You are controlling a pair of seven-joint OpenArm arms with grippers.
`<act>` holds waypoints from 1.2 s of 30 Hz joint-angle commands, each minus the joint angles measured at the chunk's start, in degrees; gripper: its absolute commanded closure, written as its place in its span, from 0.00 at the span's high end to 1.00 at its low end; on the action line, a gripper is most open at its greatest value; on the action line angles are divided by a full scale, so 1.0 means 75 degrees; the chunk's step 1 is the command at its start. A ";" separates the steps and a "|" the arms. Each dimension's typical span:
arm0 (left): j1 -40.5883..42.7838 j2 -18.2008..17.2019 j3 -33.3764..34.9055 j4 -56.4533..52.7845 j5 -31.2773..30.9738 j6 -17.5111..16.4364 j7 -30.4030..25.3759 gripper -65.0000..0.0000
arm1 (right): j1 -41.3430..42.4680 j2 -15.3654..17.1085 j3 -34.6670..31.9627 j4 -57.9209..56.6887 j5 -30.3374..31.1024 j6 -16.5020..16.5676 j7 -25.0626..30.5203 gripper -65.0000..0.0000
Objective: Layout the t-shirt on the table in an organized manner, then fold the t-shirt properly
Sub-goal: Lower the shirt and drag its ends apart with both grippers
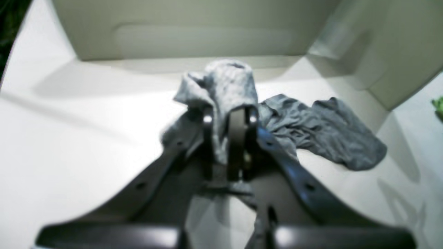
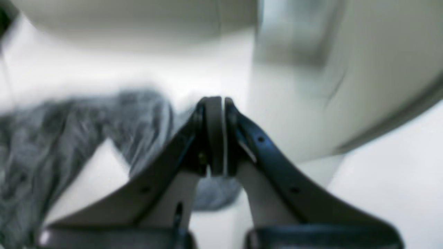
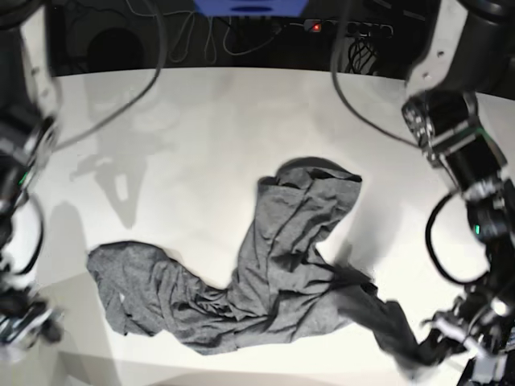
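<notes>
The dark grey t-shirt (image 3: 282, 265) lies crumpled across the middle of the white table (image 3: 185, 129), running from the near left to the near right. My left gripper (image 1: 230, 114) is shut on a bunched fold of the t-shirt (image 1: 322, 128). In the base view that gripper (image 3: 430, 338) holds a stretched strip of cloth at the near right corner. My right gripper (image 2: 223, 103) is shut with nothing between its fingers. It hovers over the table beside the t-shirt (image 2: 52, 138), which lies to its right in the base view. Both wrist views are blurred.
Cables and a power strip (image 3: 354, 28) lie behind the table's far edge, next to a blue object (image 3: 249, 6). The left arm's links (image 3: 455, 137) rise over the right side of the table. A small green thing (image 1: 439, 105) shows at the right edge.
</notes>
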 commanded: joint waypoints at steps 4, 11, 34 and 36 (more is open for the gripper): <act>0.0855 -0.0128 -0.0822 0.0490 -0.0262 -0.0020 -0.0202 0.00 | -0.1105 -0.0644 -0.0098 0.1280 0.0311 0.0104 0.0448 0.00; 0.2554 -0.0186 -0.2029 0.0478 -0.1317 -0.0020 -0.0155 0.00 | -0.1586 -0.1313 -0.1165 0.0870 -0.0076 0.0104 0.0718 0.16; 0.4723 0.0083 -0.2182 0.0525 -0.2161 -0.0020 -0.0167 0.00 | -0.0238 -0.1348 -0.1798 -0.4873 -0.4131 -0.2340 0.5594 0.44; 0.4758 0.0083 -0.2193 0.0548 -0.2196 -0.0020 -0.0155 0.00 | -0.0379 -0.1020 -0.1763 -0.4873 -0.4131 -0.2352 0.5617 0.43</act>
